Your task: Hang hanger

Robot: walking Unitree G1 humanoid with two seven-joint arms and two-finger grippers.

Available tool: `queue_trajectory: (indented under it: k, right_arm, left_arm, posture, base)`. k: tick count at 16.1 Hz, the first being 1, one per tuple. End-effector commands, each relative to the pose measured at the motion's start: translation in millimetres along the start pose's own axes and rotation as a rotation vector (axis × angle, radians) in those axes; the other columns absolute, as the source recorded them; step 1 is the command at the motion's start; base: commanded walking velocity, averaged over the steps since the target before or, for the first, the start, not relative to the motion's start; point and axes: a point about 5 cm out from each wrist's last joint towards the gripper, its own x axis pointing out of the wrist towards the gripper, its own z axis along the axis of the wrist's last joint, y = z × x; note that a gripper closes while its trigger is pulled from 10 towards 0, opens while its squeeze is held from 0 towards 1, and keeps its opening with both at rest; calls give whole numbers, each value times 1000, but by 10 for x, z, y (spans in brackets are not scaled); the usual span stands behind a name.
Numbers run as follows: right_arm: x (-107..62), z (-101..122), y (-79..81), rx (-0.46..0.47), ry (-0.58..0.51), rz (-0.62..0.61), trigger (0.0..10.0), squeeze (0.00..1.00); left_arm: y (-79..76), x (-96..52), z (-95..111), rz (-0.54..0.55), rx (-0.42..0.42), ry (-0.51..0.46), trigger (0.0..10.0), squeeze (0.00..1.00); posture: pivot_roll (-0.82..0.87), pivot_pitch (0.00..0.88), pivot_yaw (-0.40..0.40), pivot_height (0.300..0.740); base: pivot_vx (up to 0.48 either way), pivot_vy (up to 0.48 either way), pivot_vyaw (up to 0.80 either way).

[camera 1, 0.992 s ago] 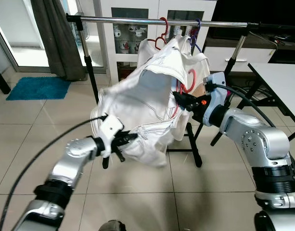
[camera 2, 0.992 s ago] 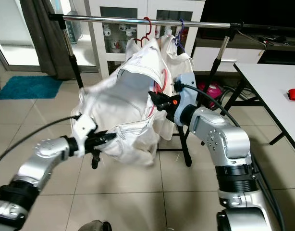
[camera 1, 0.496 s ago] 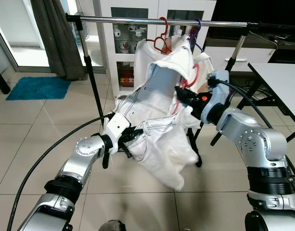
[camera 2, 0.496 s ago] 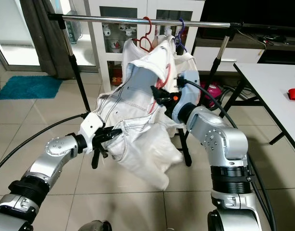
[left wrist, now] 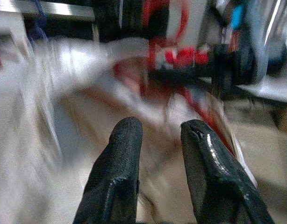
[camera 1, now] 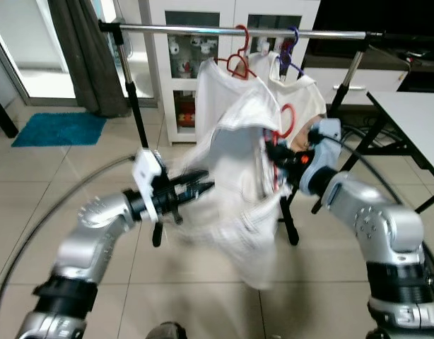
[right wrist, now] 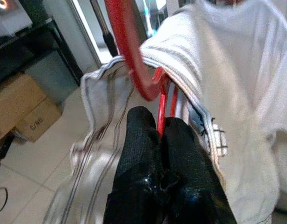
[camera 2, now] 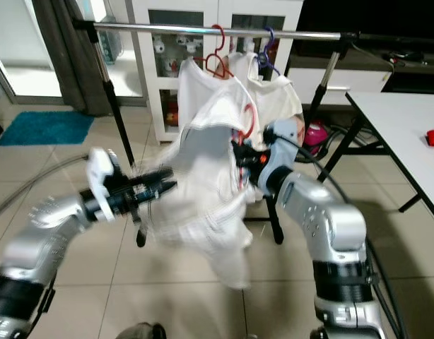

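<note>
The right gripper (right wrist: 161, 135) has its two black, rubbery fingers pressed together on the thin red wire of the red hanger (camera 1: 283, 120), just below its curved hook. That hanger sits well below the rail, out in front of the rack at about mid-height, with its hook standing up and its long axis running roughly near to far, buried in the cloth. Draped over it is a white garment (camera 1: 238, 183), soft cotton by the look of it, with darker stitched seams and a striped ribbed hem seen close up in the right wrist view. The cloth bunches and trails down toward the floor, its lower part smeared by motion.

The left gripper (left wrist: 157, 135) is to the left of the garment, its textured black fingers parted with a clear gap between them and nothing caught in that gap; they point right, toward the cloth and the other arm.

Farther off, a shiny metal rail (camera 1: 203, 30) runs left to right on black uprights. Two more hangers hook over it, a red one (camera 1: 239, 42) and a purple one (camera 1: 290, 42), both carrying white shirts (camera 1: 302, 99). Behind stands a white glass-fronted cabinet (camera 1: 196, 42) holding small ornaments. The floor is pale glossy tile (camera 1: 75, 169), with a blue shaggy mat (camera 1: 58, 129) at far left and a white table (camera 1: 415, 120) at right.
</note>
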Motion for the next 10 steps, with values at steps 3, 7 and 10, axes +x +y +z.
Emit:
queue_trajectory:
  k: [3, 7, 10]
  right_arm:
    - [-129, -64, -21, -41, -43, -49, 10000, 0]
    - [-114, -306, 85, -24, -49, -84, 10000, 0]
    - [-62, -341, 134, 29, -84, -112, 10000, 0]
  left_arm:
    - [40, -194, 175, 227, 1, -23, 10000, 0]
    - [11, -432, -91, 469, 39, 110, 10000, 0]
    - [-4, -501, -147, 548, 49, 133, 10000, 0]
  posture:
    - [-73, 0, 39, 740]
    - [-67, 0, 47, 740]
    - [-55, 0, 41, 740]
  base:
    - [0, 0, 0]
    - [0, 0, 169]
    - [201, 0, 800]
